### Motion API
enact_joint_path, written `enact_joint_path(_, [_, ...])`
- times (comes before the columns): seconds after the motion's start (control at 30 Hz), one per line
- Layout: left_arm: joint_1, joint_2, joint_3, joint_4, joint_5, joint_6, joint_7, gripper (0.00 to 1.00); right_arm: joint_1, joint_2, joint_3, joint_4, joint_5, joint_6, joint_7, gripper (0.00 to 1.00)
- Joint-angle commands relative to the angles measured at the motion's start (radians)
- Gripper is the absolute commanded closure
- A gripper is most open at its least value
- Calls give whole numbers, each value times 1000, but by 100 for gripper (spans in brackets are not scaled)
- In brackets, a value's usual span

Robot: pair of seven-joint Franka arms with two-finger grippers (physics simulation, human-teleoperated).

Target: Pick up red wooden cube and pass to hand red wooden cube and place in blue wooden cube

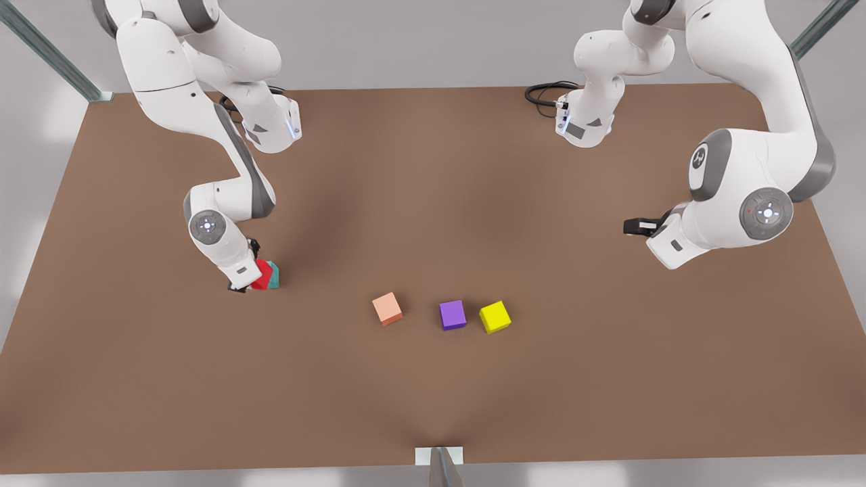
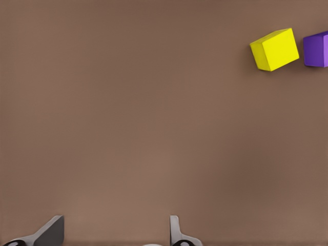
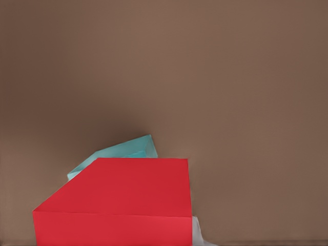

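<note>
The red wooden cube (image 1: 262, 273) sits tilted at the tip of my right gripper (image 1: 249, 281), low over the table on the front view's left. The gripper is shut on it. In the right wrist view the red wooden cube (image 3: 120, 202) is very close, and the teal blue wooden cube (image 3: 120, 152) pokes out just behind it. The blue wooden cube (image 1: 274, 274) touches the red one on its far side from the gripper. My left gripper (image 1: 634, 226), the hand, hangs open on the front view's right. Its fingertips (image 2: 51, 231) have nothing between them.
A salmon-orange cube (image 1: 387, 308), a purple cube (image 1: 452, 314) and a yellow cube (image 1: 494, 316) lie in a row near the middle of the brown table (image 1: 433, 392). The yellow cube (image 2: 274, 49) and purple cube (image 2: 316, 49) lie ahead of the left gripper.
</note>
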Motion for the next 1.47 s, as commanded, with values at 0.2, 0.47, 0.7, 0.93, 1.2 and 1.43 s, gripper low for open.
enact_joint_path(0.2, [-1, -1, 0, 0, 1, -8, -8, 0, -6, 11, 2, 0, 70, -84, -90, 0])
enact_joint_path(0.47, [-1, 1, 0, 0, 1, -6, -8, 0, -5, 14, 4, 21, 84, -109, -92, 0])
enact_joint_path(0.7, [-1, 4, 0, 0, 1, -5, -8, 0, 4, -33, 27, 97, 159, -302, -93, 0])
enact_joint_path(0.93, [-2, 2, -2, 0, 1, -8, -35, 0, 38, 29, 61, 610, 355, -849, 615, 0])
enact_joint_path(1.2, [-2, 4, -2, -3, 1, -8, -35, 0, -14, -33, 47, 884, 164, -1073, 1031, 0])
enact_joint_path(1.43, [-1, -2, -2, 0, 2, -23, -33, 0, -25, -251, 22, 695, 182, -1061, 1019, 0])
